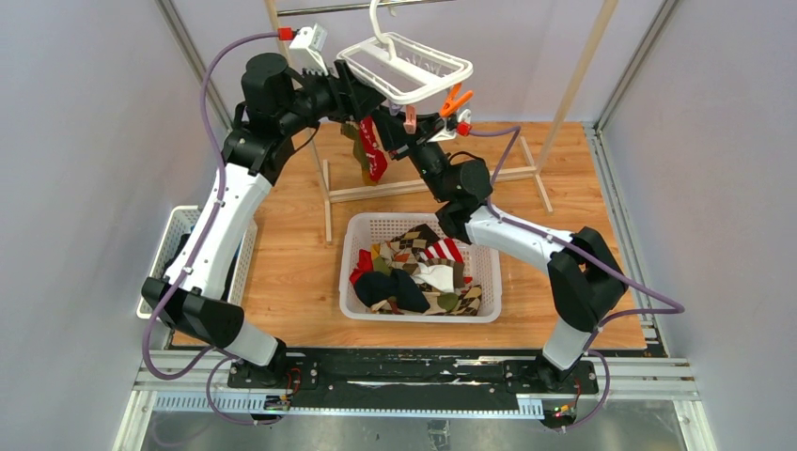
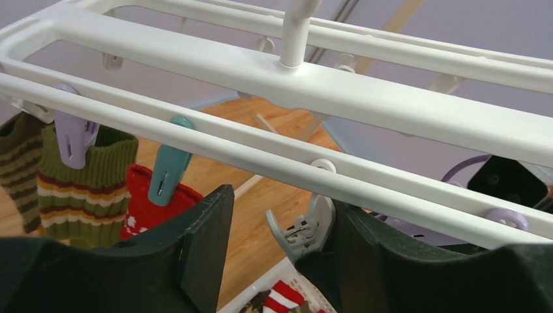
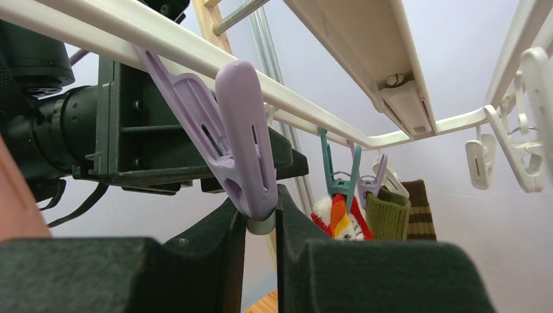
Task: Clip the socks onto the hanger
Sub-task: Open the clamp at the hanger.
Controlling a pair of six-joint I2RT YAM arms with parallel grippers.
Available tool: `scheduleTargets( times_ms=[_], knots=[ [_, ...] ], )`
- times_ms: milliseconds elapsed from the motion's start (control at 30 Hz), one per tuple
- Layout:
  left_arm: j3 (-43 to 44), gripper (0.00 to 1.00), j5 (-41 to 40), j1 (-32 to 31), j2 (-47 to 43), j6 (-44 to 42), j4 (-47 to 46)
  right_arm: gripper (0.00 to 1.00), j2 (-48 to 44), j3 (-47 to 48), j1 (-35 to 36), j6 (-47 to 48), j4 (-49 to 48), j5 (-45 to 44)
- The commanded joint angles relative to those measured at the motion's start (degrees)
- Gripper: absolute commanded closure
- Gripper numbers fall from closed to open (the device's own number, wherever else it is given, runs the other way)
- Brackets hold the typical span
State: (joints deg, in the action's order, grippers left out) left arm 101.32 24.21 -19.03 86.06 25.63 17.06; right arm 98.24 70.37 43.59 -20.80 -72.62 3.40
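Observation:
The white hanger (image 1: 406, 68) hangs from the metal bar at the back. An olive-striped sock (image 2: 85, 186) and a red sock (image 2: 147, 202) hang from its lilac and teal clips; both show in the top view (image 1: 371, 155). My left gripper (image 2: 280, 244) is open just under the hanger's rail (image 2: 215, 140), with a grey-white clip (image 2: 301, 231) between its fingers, against the right finger (image 2: 355, 257). My right gripper (image 3: 261, 212) is shut on the lower end of a lilac clip (image 3: 242, 140) hanging from the rail. Many more socks (image 1: 423, 272) lie in the basket.
A white basket (image 1: 489, 268) stands mid-table below the hanger. A second white basket (image 1: 179, 225) sits at the left under my left arm. The wooden rack's legs (image 1: 329, 193) and posts (image 1: 578, 70) stand behind. An orange clip dangles at the hanger's right end.

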Motion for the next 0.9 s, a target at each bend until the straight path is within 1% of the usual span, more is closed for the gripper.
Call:
scheduleTargets(
  times_ms=[0,133,300,400,433,500,567,600,700,733,767,867],
  knots=[
    [0.2,0.40,-5.1,-0.8,-1.3,-4.9,2.2,1.00,-0.8,1.5,2.4,2.6,0.0,1.2],
    [0.3,0.40,-6.1,-1.4,-1.6,-5.7,2.3,1.00,-0.8,1.6,2.6,3.1,0.3,1.0],
    [0.9,0.48,-8.8,-1.6,-2.1,-6.9,2.4,1.00,-0.7,1.5,3.2,4.4,0.8,0.6],
    [1.0,0.63,-8.9,-1.6,-2.0,-6.5,2.2,1.00,-0.6,1.8,3.3,4.7,0.9,0.8],
    [0.9,0.70,-8.8,-1.6,-2.1,-6.3,2.1,0.97,-0.6,1.7,3.4,4.7,0.9,0.9],
    [1.1,0.84,-8.5,-1.6,-2.2,-6.0,2.1,0.87,-0.8,1.2,3.4,4.6,0.4,0.9],
    [1.0,0.92,-8.2,-1.6,-2.3,-6.1,2.2,0.73,-1.3,0.0,3.4,4.2,-0.8,-0.4],
    [1.0,0.94,-8.1,-1.6,-2.4,-6.2,2.5,0.67,-1.8,-0.8,3.4,4.0,-1.3,-1.1],
    [0.7,0.97,-8.2,-1.6,-3.0,-6.8,2.6,0.39,-3.7,-3.2,2.9,3.3,-1.4,-2.6],
    [0.8,0.98,-8.3,-1.6,-3.1,-6.9,2.7,0.33,-4.5,-4.2,2.6,2.6,-1.1,-2.9],
    [0.8,1.00,-8.3,-1.6,-3.3,-7.0,2.9,0.29,-5.4,-5.3,2.2,1.7,-0.6,-3.0],
    [1.2,1.00,-8.0,-1.6,-3.5,-7.2,3.4,0.26,-9.2,-9.9,0.5,-2.8,1.4,-2.9]
  ],
)
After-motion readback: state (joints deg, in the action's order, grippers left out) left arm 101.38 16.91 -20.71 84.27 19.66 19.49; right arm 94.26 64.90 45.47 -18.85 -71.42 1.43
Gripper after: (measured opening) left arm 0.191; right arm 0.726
